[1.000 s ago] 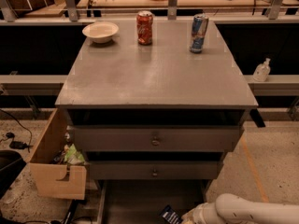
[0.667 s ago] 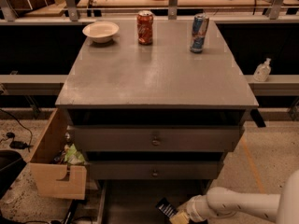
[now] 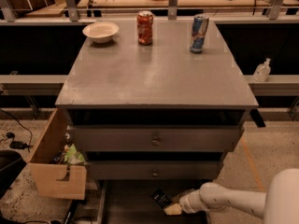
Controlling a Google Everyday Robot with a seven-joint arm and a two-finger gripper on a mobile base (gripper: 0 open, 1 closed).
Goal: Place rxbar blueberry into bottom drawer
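The rxbar blueberry (image 3: 161,199) is a small dark bar with white print, held tilted over the dark inside of the bottom drawer (image 3: 128,202), which stands pulled out at the foot of the grey cabinet. My gripper (image 3: 172,206) reaches in from the lower right on a white arm and is shut on the bar's right end. The bar sits just in front of the middle drawer's face, low over the drawer floor.
On the cabinet top (image 3: 156,71) stand a white bowl (image 3: 100,31), a red can (image 3: 145,27) and a blue-silver can (image 3: 199,33). A tan cardboard box (image 3: 53,160) with scraps sits at the lower left. A sanitizer bottle (image 3: 262,70) stands on the right ledge.
My gripper has carried the bar leftward and a little downward over the open bottom drawer. More of the arm now reaches into view.
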